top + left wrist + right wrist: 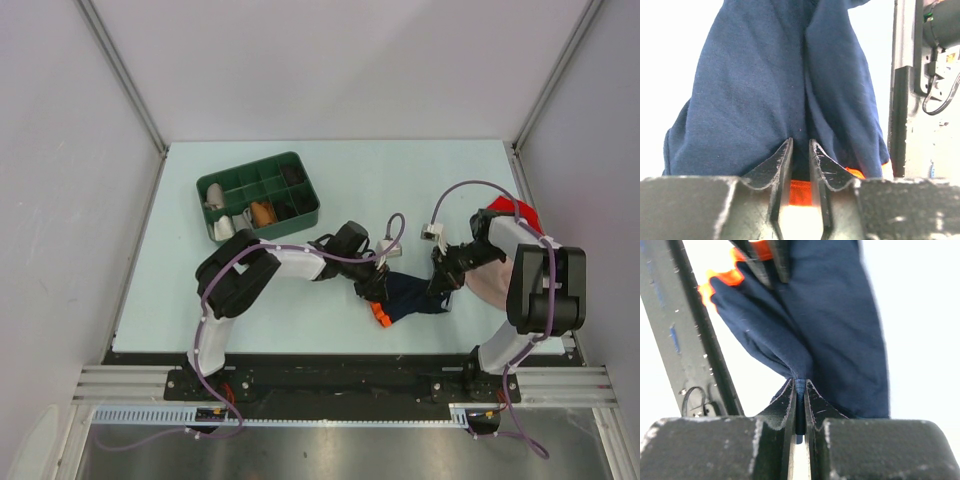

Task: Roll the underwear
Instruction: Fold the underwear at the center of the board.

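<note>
The navy-blue underwear (412,297) with orange trim lies bunched on the table between my two grippers. My left gripper (374,290) is slightly open at its orange-trimmed left edge; in the left wrist view the fabric (785,80) lies beneath the slightly parted fingertips (800,145). My right gripper (441,283) is shut on the right edge; in the right wrist view a fold of navy cloth (835,325) is pinched between the fingertips (799,382). The lettering and logo are hidden.
A green compartment tray (258,195) holding several small rolled items stands at the back left. A red cloth (514,212) and a beige-pink cloth (490,282) lie at the right, beside and under my right arm.
</note>
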Available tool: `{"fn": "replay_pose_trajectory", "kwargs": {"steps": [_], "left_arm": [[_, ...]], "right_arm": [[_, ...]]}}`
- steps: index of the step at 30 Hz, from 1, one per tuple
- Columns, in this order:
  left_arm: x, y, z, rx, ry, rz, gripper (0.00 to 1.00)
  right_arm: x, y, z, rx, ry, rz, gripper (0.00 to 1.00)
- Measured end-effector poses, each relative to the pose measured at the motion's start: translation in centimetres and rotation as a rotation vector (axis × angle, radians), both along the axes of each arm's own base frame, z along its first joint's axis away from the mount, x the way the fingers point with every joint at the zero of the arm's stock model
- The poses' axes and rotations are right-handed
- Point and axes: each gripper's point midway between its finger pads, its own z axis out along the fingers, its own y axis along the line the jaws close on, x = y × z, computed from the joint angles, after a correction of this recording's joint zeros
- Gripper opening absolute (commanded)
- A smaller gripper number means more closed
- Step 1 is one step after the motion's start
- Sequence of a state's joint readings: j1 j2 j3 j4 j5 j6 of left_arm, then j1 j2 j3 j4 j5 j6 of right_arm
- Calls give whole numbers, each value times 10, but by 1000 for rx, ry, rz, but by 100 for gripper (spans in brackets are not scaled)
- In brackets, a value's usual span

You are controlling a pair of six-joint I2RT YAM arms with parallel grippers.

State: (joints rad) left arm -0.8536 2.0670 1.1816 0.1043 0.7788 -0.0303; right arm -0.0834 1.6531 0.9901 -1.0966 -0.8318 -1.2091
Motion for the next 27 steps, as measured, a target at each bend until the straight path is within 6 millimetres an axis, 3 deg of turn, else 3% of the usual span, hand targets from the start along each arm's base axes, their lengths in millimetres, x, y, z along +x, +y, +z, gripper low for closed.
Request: {"fn": "replay_pose_trajectory", "kwargs": {"steps": [11, 16, 19, 27], "left_arm": [[3, 0, 6, -24, 50, 32, 42], [12, 10, 14, -40, 49, 98, 52], [20, 20, 30, -65, 22, 155, 54], [34, 29, 102, -212, -177, 215, 55]], "right_arm": [[24, -9, -19, -57, 54, -116, 5], [28, -13, -30, -80, 88, -138, 5], [28, -15, -37, -98, 113, -148, 5], [28, -16, -41, -110, 142, -168, 5]]}}
